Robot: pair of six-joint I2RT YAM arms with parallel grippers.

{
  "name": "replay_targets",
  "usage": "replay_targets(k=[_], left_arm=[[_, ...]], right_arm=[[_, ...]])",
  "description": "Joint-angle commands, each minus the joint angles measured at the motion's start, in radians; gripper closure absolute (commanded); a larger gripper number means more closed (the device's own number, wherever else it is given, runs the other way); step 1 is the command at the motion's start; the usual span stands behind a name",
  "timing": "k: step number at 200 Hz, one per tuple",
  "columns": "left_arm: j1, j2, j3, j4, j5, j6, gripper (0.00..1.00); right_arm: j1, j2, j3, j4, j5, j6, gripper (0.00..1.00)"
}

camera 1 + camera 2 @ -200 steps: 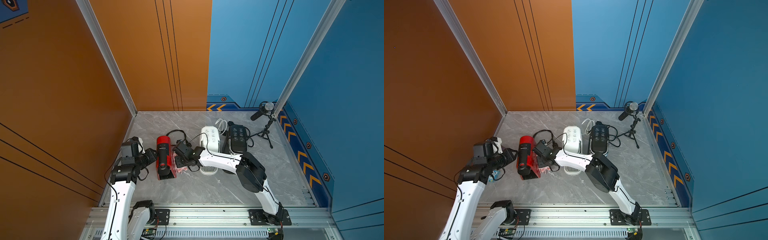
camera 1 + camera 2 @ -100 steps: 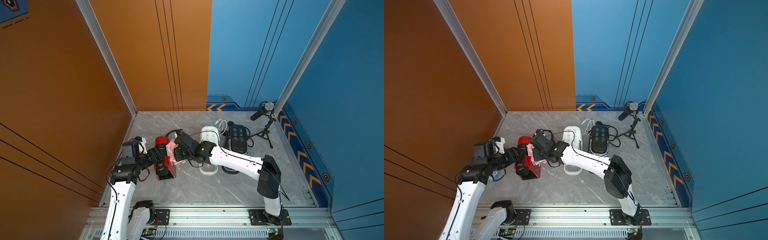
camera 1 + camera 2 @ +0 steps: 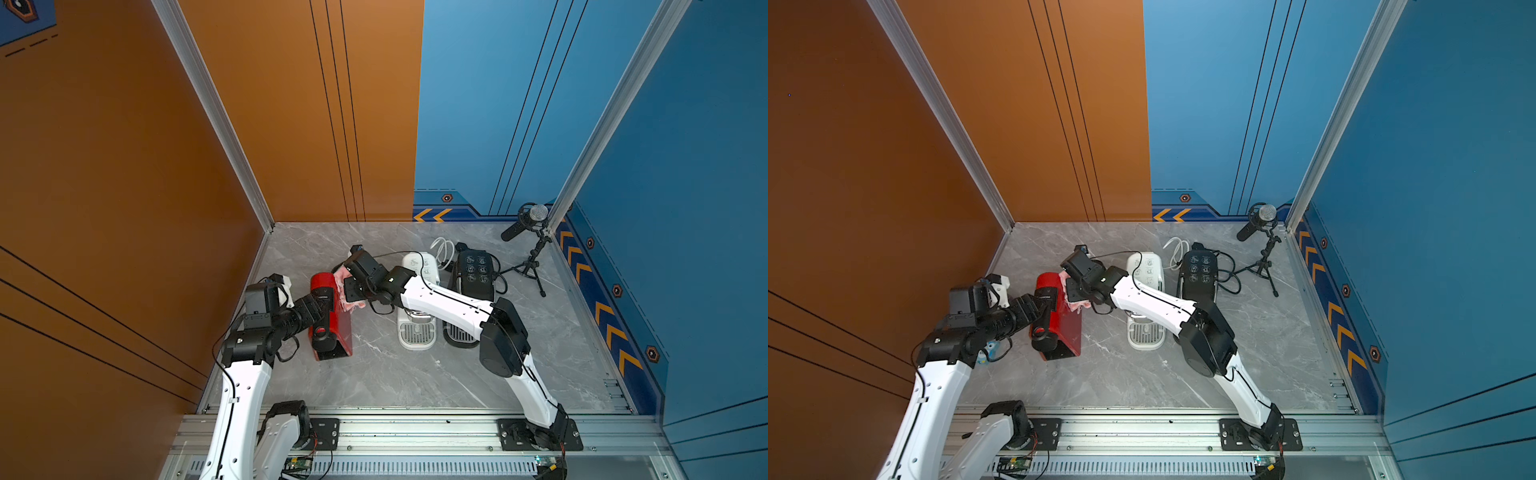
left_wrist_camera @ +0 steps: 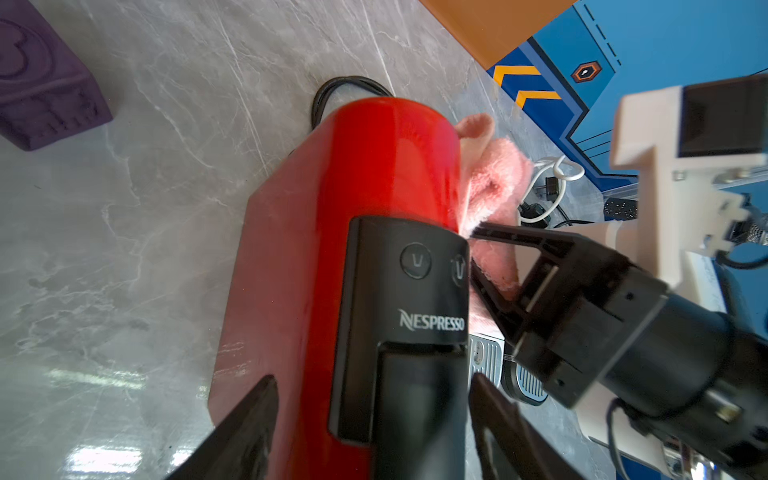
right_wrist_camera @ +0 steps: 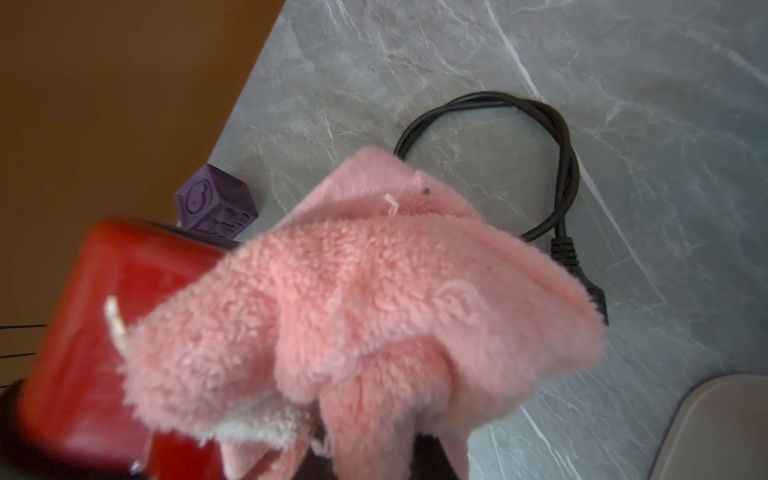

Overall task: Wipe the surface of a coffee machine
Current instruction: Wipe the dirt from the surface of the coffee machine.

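Three coffee machines are lined up on the grey marble table (image 3: 395,374): the red machine (image 3: 332,320) nearest the orange wall, the white machine (image 3: 417,332) in the middle, and the black machine (image 3: 473,270) just beside it. All are stood upright, drip trays toward the robot base.

The red machine is flanked by both arms. The left gripper (image 4: 374,380) is positioned at its front. The jaws are spread wide, one set to each side of the black Nespresso-marked head. Contact with the body cannot be told from the wrist view.

The right gripper (image 4: 478,249) is held between the red and white machines. Its jaws are closed on the pink cloth (image 4: 494,183). The cloth is pressed against the side of the red machine that faces the white machine, up near the rounded rear top. In the right wrist view the cloth is seen bunched and draped over part of the red shell, with the jaws hidden behind it.

A black cable (image 5: 519,166) is coiled on the table behind the red machine. A purple block (image 5: 216,203) is seen near the orange wall, close to the red machine's rear. A white cable (image 3: 442,249) is looped behind the white and black machines. A microphone on a tripod (image 3: 528,232) is set in the far right corner, well apart from the arms.
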Motion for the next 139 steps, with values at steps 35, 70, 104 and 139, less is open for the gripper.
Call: replay_targets(k=[35,70,104,139], left_arm=[[-0.004,0.009,-0.05,-0.02,-0.044,0.023,0.27],[-0.006,0.005,-0.069,-0.019,-0.035,0.022,0.28],[-0.007,-0.017,-0.079,-0.02,-0.024,0.008,0.28],[-0.006,-0.018,-0.072,-0.02,-0.003,-0.002,0.28]], right_arm=[[0.057,0.029,-0.061,-0.013,0.009,-0.016,1.0],[0.097,-0.019,-0.182,0.015,0.04,-0.001,1.0],[0.143,-0.089,-0.312,0.047,0.024,0.025,1.0],[0.18,-0.223,-0.4,0.072,-0.001,0.041,1.0]])
